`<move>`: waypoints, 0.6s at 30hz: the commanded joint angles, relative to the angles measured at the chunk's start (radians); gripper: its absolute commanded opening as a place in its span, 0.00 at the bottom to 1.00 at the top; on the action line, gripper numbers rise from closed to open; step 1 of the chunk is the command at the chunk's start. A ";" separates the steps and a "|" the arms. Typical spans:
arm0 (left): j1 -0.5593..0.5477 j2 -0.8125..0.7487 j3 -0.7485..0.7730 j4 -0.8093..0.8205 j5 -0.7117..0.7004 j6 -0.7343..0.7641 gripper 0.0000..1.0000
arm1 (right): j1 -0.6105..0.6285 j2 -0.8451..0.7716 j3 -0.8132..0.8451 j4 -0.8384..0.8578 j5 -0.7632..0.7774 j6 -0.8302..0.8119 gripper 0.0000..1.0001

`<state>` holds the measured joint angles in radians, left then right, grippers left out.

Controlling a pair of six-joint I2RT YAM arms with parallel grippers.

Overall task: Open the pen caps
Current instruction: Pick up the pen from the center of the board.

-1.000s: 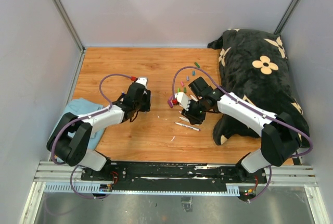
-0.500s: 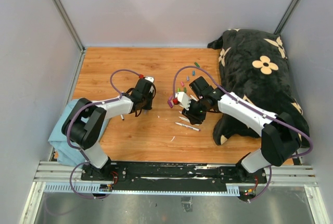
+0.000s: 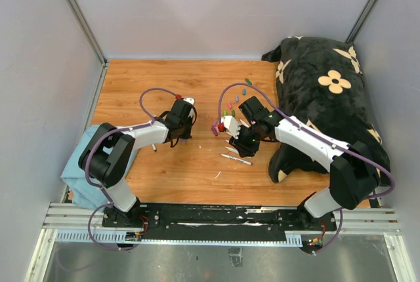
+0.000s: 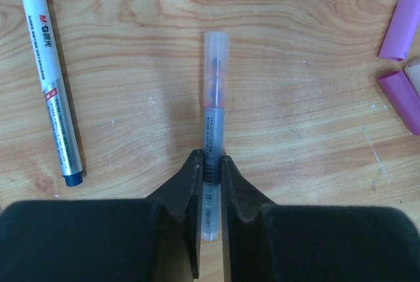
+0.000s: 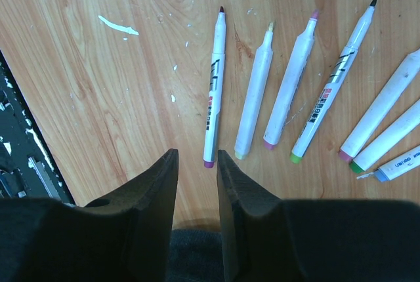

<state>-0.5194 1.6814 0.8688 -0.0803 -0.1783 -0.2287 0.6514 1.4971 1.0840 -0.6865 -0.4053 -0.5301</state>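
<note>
Two hands: left hand [image 4: 210, 157] clamped on pen [image 4: 213, 124] barrel; right hand [image 5: 195, 157] parted, empty
Clear cap [image 4: 215, 65]: likely light, slick; pinch mid-length

Tabletop [image 3: 144, 85]: capped pen [image 4: 215, 98] at centre; marker [image 4: 52, 79] left of it; loose caps [image 4: 399, 29] right; cushion [image 3: 328, 98] along right edge.

Looked like a robotics lab test cell: boxed in by plain grey panels [image 3: 216, 6] on metal framing, floored with a wooden tabletop [image 3: 151, 85], and edged along the bottom of the frame by an aluminium rail [image 3: 72, 216] carrying a cabled left arm [image 3: 141, 134] and right arm [image 3: 308, 139].
</note>
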 commanded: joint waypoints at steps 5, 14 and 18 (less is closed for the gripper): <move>0.004 -0.036 -0.056 0.019 0.038 -0.023 0.01 | -0.038 -0.111 -0.003 0.031 -0.060 0.011 0.31; 0.004 -0.256 -0.187 0.131 0.126 -0.091 0.00 | -0.141 -0.266 -0.053 0.136 -0.182 0.075 0.31; 0.004 -0.380 -0.284 0.228 0.195 -0.130 0.00 | -0.151 -0.338 -0.078 0.242 -0.207 0.120 0.33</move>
<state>-0.5190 1.4040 0.6548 0.0216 -0.0650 -0.3096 0.5175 1.2224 1.0313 -0.5606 -0.5442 -0.4706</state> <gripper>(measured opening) 0.150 0.322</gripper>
